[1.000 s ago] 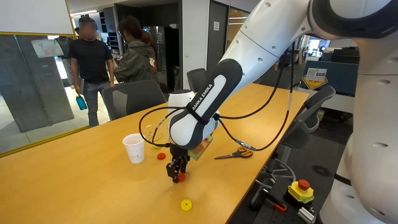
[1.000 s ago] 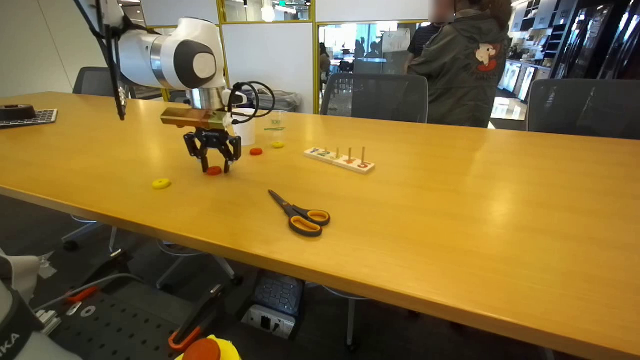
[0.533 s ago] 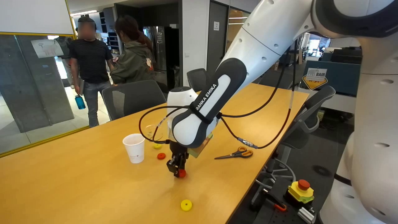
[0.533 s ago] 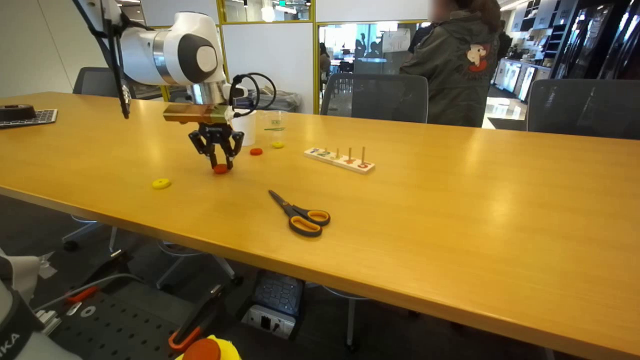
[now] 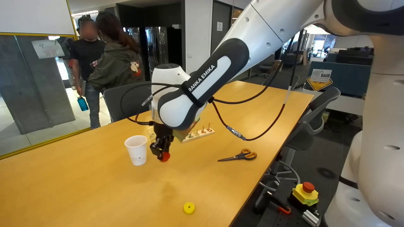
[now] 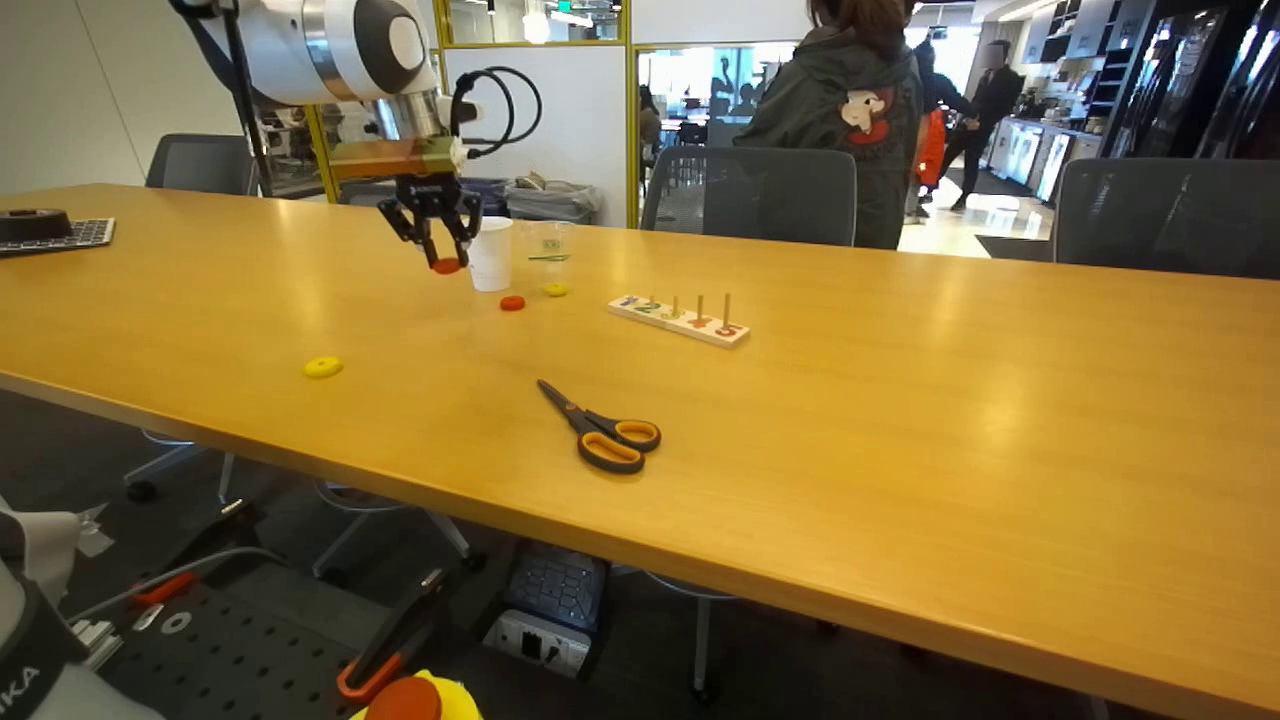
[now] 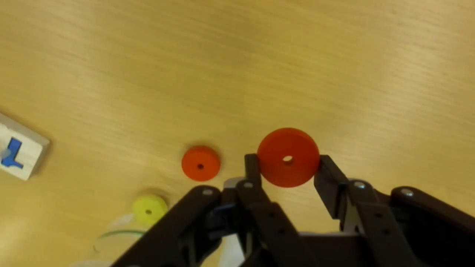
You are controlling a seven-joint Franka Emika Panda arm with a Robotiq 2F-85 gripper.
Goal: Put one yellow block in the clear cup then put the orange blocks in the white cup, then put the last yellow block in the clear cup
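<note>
Wrist view: my black two-fingered tool is pinching a red-orange round block by opposite edges, one fingertip to each side, its centre hole facing my camera. A matching red-orange block lies flat on the desk, to the left in this view. Farther left shows a small yellow block, pierced as well, and at the left edge the end of a pale wooden board bearing a blue shape.

In an exterior view I hold the red-orange round block clear of the desk, near an opaque white tapered cup that stands upright. The matching red-orange block lies on the desk near that cup's foot. Next to the white cup stands a see-through plastic cup with green print; the small yellow block seems to rest inside its base, though the wall down there is so faint that I cannot be sure. A lone yellow block lies flat on the desk, well apart from both cups. The wooden board and a pair of black-and-orange scissors also lie there.

In an exterior view, past my white-and-black arm, a gap shows between the red-orange round block and the white cup, and the see-through plastic cup is mostly hidden. The lone yellow block lies near the desk's edge.
</note>
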